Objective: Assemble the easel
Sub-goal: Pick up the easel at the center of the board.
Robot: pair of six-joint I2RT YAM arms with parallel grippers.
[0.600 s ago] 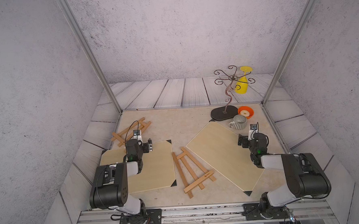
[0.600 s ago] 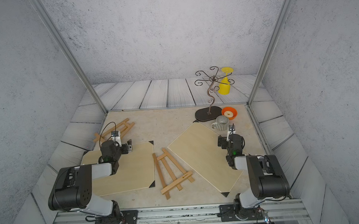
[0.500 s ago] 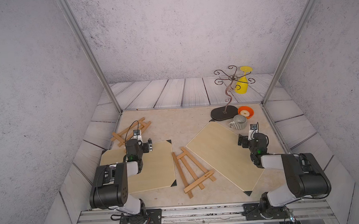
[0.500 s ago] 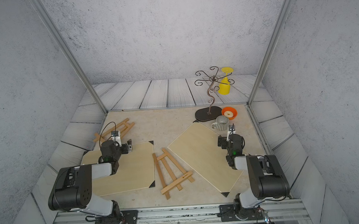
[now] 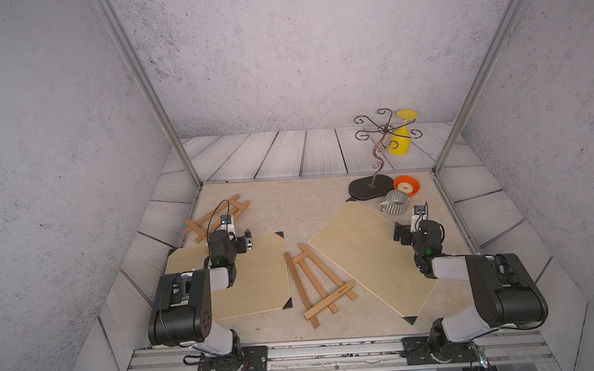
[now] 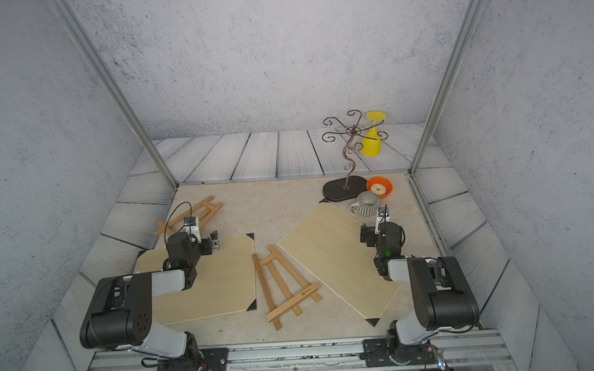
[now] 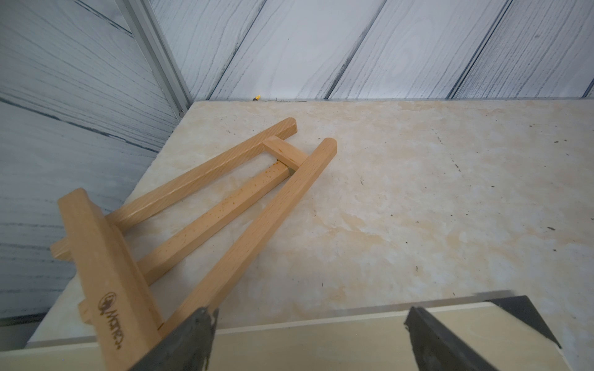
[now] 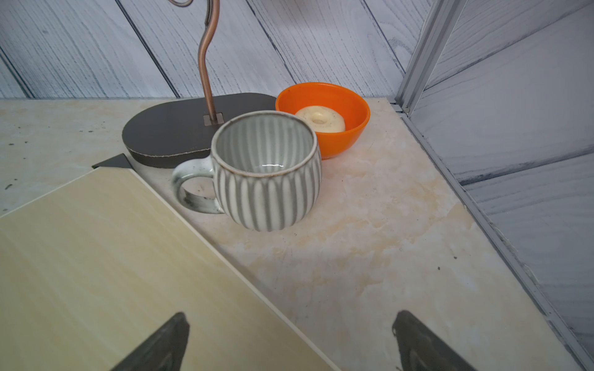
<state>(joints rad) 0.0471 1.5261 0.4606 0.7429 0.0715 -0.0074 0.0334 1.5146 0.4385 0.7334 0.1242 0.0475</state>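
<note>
The middle easel (image 5: 316, 283) lies flat on the surface (image 5: 289, 207), in the gap between two pale boards. Its shelf bar is at the near end and its narrow top points away from the arms. It lies just beside the left board (image 5: 259, 282) on one side and the right board (image 5: 362, 259) on the other. Nothing holds it.

A second one, the far easel (image 7: 205, 205), also lies flat, near the far left corner of the surface. In the left wrist view its shelf bar reaches over the far edge of the left board.

The left claw (image 7: 310, 313) is released and grasps nothing. It hangs above the far edge of the left board, and one finger is close to a leg of the far easel. I cannot tell if they touch.

The right claw (image 8: 291, 316) is also released and empty. One finger is over the right board, the other over the bare surface. Just beyond it stands a striped mug (image 8: 266, 180). Behind the mug are an orange bowl (image 8: 352, 138) with a pale ring inside and the dark base of a wire stand (image 8: 167, 128).
</note>
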